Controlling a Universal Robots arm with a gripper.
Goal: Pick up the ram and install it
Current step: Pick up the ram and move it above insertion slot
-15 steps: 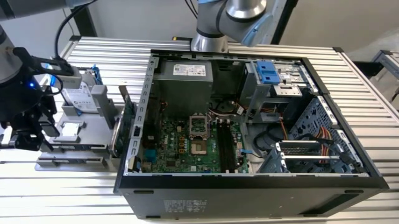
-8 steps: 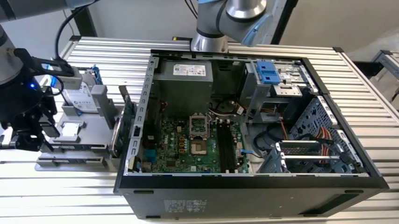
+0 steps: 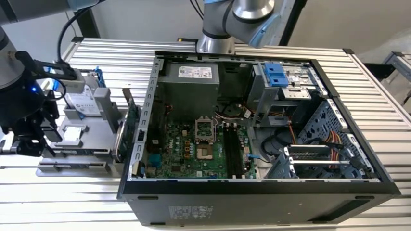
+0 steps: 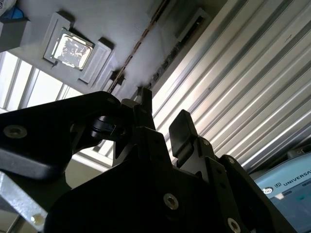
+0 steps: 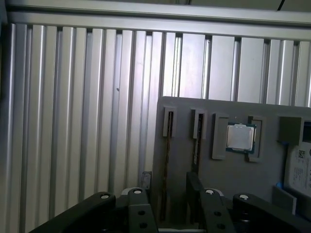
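Grey tray on the slatted table carries the ram. It is a thin stick standing on edge in a narrow slot, with a second stick just beside it and a CPU further along. Over that end of the tray hangs the gripper, jaws apart and grasping nothing. In the first wrist view the ram lines up with the gap between the fingers. From the second wrist view it cannot be settled which of the two sticks is addressed. Handling, as judged: a light, stiff, flat board, brittle at the chips and along the contact edge. It is liable to twist if caught off-centre and to bind in its slot if drawn askew. Its faces look smooth, so grip is by squeeze alone, and a firm but modest squeeze suits it. Recommended hold: across the two flat faces, near mid-length of the exposed upper edge, clear of the seated contacts. The open case stands just beside the tray, on the exterior view's right of it.
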